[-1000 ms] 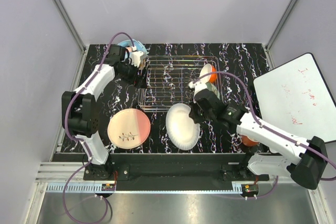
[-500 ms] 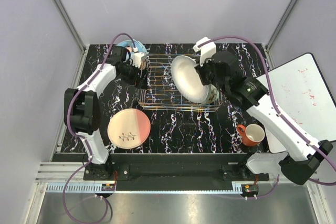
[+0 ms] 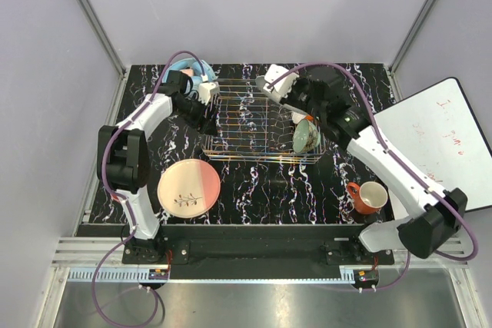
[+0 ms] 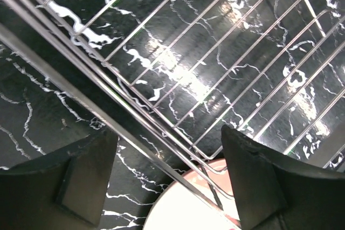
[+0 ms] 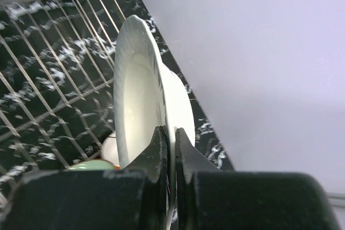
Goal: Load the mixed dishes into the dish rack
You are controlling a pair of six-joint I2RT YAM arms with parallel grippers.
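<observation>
My right gripper (image 3: pixel 292 104) (image 5: pixel 171 130) is shut on the plain white plate (image 5: pixel 137 95) and holds it on edge over the back right of the dish rack (image 3: pixel 246 124) (image 5: pixel 48 68). The pale green bowl (image 3: pixel 305 137) and small white bowl (image 3: pixel 298 118) lie in the rack's right end. My left gripper (image 3: pixel 201 109) (image 4: pixel 167 187) is open at the rack's left side (image 4: pixel 215 52), its fingers either side of the rim wire. The pink-and-cream plate (image 3: pixel 188 188) lies on the table at front left. The orange-red mug (image 3: pixel 369 197) stands at front right.
A light blue dish and a pink cup (image 3: pixel 187 74) sit at the back left, behind the left gripper. A white board (image 3: pixel 438 140) lies off the table's right edge. Grey walls close in the back and sides.
My right arm lifted the white plate from the table in front of the rack, carried it up over the rack and turned it on edge. The left gripper stayed by the rack's left side.
</observation>
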